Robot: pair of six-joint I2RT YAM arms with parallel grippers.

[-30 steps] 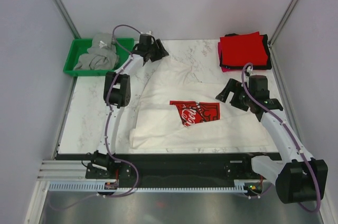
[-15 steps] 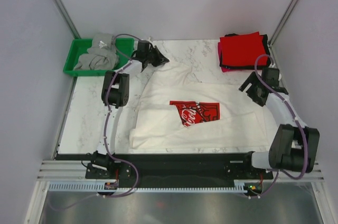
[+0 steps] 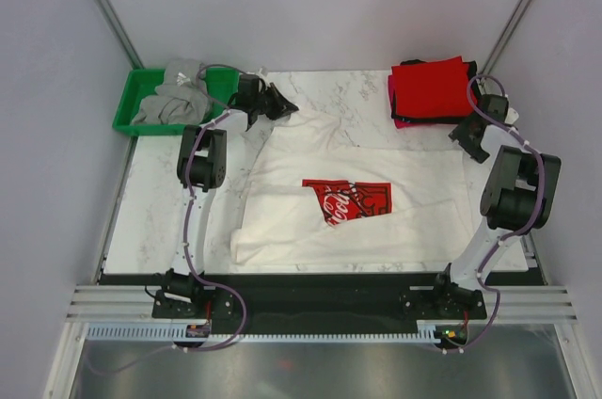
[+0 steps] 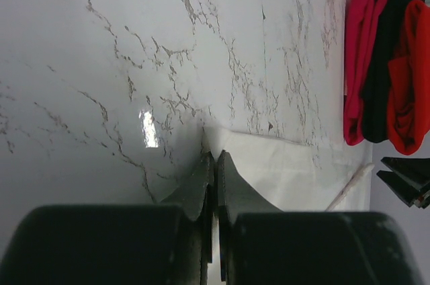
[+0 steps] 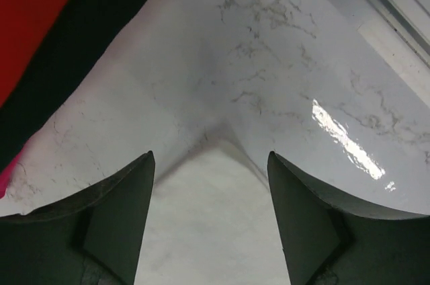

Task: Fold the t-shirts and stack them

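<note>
The white t-shirt (image 3: 357,173) with a red Coca-Cola print (image 3: 348,199) lies spread and rumpled across the middle of the table. My left gripper (image 3: 285,104) sits at its far left corner. In the left wrist view this gripper (image 4: 215,155) is shut, with the white corner (image 4: 282,164) pinched at its tips. My right gripper (image 3: 465,133) is low at the shirt's far right corner. Its jaws (image 5: 210,158) stand open on either side of that corner (image 5: 208,204), not touching it. Folded red, black and pink t-shirts (image 3: 433,88) are stacked at the back right.
A green tray (image 3: 132,103) at the back left holds a crumpled grey shirt (image 3: 174,98). The folded stack (image 5: 40,23) lies just left of my right gripper, and the table's right rail (image 5: 390,3) runs close on its other side. Grey walls enclose the table.
My left gripper has shut on the shirt's far left corner. My right arm swung from the shirt's middle right out to its far right corner, and its jaws have narrowed.
</note>
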